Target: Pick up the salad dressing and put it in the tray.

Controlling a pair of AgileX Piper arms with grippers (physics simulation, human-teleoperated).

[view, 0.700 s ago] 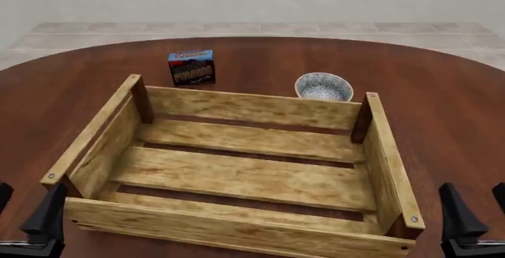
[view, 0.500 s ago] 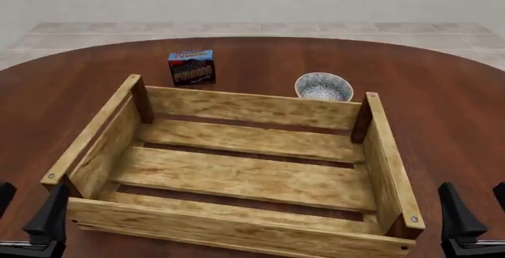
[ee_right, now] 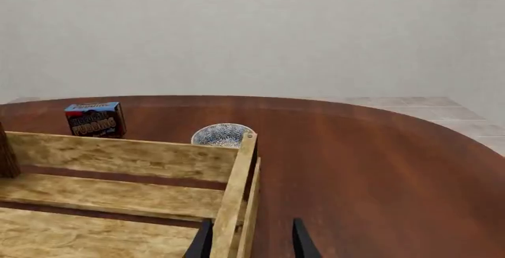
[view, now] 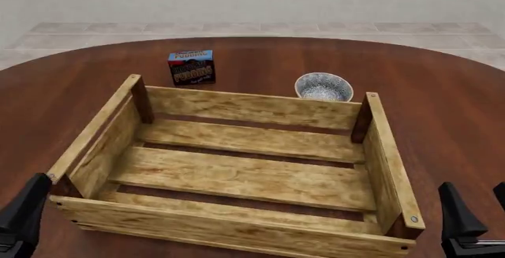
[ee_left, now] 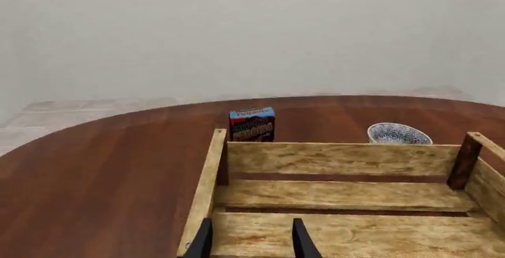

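Dark reddish wood table (view: 71,92): plenty of bare room is left on the left side, out to its rounded edge. The left gripper (ee_left: 251,241) is held low at the crate's near-left corner, fingers spread apart, nothing between them. The slatted light-wood crate (view: 252,109) is set mid-table. Behind its far wall the pudding box (view: 191,67) and the patterned bowl (view: 323,86) are seen. The right gripper (ee_right: 251,241) is parted too, at the crate's right wall. The salad dressing can't be spotted in any view.

Each gripper (ee_left: 250,240) has two slim, matte black, wedge-shaped fingers (view: 456,213).
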